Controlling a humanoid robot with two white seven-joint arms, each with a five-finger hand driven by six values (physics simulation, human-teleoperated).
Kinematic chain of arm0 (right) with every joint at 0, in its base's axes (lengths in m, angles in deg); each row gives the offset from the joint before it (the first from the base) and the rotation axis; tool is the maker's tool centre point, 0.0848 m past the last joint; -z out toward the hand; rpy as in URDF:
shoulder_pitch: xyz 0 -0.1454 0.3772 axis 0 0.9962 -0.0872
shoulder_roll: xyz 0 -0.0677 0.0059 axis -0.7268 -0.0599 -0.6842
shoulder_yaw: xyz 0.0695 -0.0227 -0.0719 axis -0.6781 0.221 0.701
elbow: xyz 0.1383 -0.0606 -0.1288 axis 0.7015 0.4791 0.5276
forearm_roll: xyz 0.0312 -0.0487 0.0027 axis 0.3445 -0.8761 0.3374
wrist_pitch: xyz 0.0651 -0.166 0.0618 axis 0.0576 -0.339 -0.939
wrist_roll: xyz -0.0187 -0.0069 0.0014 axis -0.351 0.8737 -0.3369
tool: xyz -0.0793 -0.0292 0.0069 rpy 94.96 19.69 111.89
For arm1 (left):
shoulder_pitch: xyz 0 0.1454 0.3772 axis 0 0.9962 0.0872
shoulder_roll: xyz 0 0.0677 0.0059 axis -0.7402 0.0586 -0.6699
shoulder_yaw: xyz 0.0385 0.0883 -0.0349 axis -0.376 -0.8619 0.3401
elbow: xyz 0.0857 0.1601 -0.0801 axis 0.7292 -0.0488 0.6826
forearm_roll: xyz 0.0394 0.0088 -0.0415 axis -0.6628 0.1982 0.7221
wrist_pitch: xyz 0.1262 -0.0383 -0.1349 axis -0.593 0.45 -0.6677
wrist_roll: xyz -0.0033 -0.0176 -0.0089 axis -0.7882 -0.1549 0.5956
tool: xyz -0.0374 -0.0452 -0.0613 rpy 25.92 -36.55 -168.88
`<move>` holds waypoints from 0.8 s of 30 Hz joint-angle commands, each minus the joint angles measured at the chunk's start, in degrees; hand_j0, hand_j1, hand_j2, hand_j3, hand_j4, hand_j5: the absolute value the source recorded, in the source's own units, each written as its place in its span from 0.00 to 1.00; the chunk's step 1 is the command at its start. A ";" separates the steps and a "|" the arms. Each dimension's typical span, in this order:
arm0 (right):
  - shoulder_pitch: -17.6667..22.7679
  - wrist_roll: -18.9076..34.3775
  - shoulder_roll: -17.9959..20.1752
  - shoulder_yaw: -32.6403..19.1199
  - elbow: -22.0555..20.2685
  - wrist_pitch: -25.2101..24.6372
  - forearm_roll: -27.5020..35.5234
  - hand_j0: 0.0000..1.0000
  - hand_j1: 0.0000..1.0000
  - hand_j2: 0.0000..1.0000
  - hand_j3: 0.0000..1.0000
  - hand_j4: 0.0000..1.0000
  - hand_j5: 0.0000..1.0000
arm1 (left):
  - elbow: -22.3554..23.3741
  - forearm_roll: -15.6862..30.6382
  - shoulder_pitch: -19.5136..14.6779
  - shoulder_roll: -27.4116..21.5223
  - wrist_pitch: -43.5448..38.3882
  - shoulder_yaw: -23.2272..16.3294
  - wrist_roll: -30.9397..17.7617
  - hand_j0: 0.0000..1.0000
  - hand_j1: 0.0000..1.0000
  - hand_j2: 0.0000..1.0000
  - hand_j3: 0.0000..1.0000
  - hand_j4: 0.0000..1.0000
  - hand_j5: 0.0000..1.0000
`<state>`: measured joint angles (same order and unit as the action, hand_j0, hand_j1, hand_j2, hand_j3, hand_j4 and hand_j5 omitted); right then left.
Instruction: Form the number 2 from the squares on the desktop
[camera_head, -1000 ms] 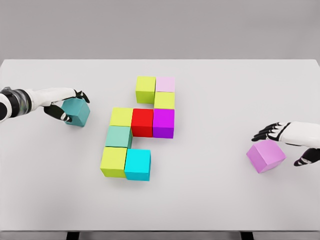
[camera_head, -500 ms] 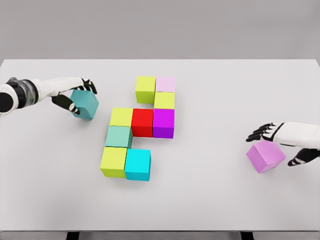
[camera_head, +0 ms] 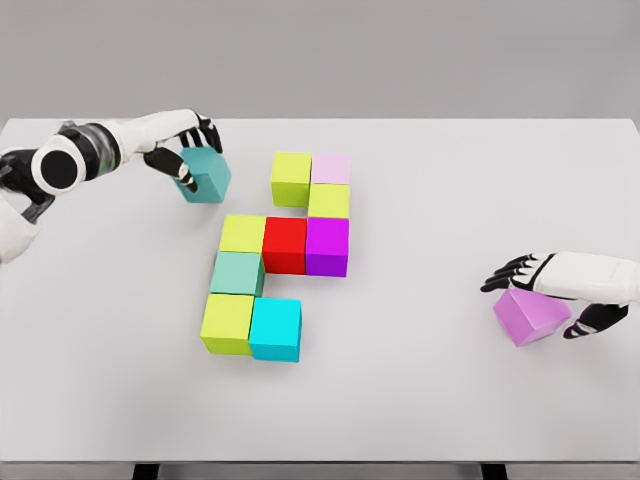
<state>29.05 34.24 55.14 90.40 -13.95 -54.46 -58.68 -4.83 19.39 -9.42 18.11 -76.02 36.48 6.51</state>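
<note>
Several coloured cubes lie joined mid-table: yellow-green and pale pink at the top, another yellow-green below, then a row of yellow, red and magenta. A mint cube, a yellow-green one and a cyan one form the bottom. My left hand is shut on a teal cube, held tilted above the table, left of the top row. My right hand hovers open over a violet cube resting at the right, fingers and thumb straddling it.
The white table has its front edge near the bottom of the view and its far edge behind the cubes. The right forearm reaches in along the right edge.
My left hand has carried the teal cube up and to the right, toward the top row. My right hand has moved left and lower onto the violet cube, which has stayed put.
</note>
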 commanded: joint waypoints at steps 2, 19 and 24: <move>0.00 -0.02 -0.13 0.06 0.05 -0.14 0.30 1.00 1.00 1.00 1.00 1.00 1.00 | 1.13 -0.10 -0.18 2.37 0.04 0.02 0.41 0.40 0.40 0.40 0.40 0.40 0.40; -0.70 -0.02 -1.28 1.21 1.28 -0.14 -1.28 1.00 1.00 1.00 1.00 1.00 1.00 | 6.58 -0.80 -2.29 7.91 0.48 0.02 2.17 0.41 0.41 0.41 0.41 0.41 0.41; -0.70 -0.02 -1.28 1.29 1.37 -0.14 -1.64 0.76 0.76 0.76 0.76 0.76 0.76 | 6.58 -1.50 -2.29 8.53 0.65 0.02 2.17 0.42 0.42 0.42 0.42 0.42 0.42</move>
<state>28.44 34.23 53.79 91.61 -12.63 -54.47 -60.55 1.73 18.24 -11.71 26.42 -75.46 36.46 8.56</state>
